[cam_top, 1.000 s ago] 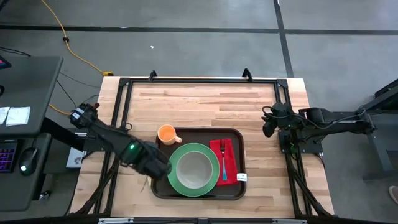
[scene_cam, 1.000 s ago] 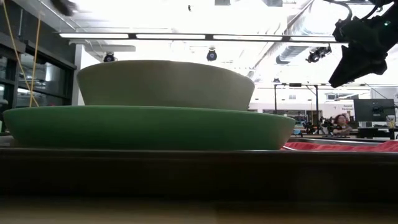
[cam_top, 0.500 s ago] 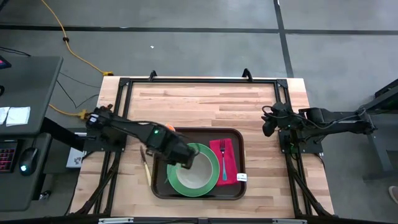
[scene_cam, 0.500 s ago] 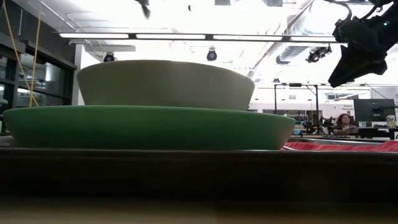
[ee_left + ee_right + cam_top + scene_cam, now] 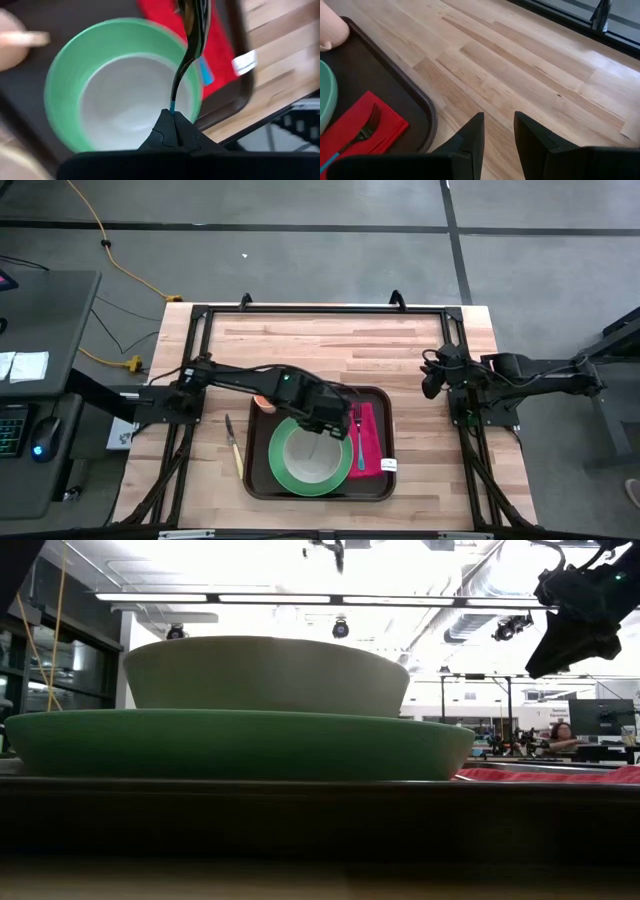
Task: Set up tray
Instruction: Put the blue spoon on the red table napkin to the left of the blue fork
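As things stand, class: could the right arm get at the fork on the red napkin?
Probably yes: the right tool waits open beside the tray, but the left tool, holding a spoon, hovers close to the fork.

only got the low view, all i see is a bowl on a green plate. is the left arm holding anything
observer: Yes. The left gripper is shut on a spoon, held over the green plate.
operator: anything beside the plate on the tray
observer: A fork lies on a red napkin, on the side towards the right arm.
operator: and the right arm
observer: The right gripper hovers off the tray, near the table's edge, fingers apart and holding nothing.
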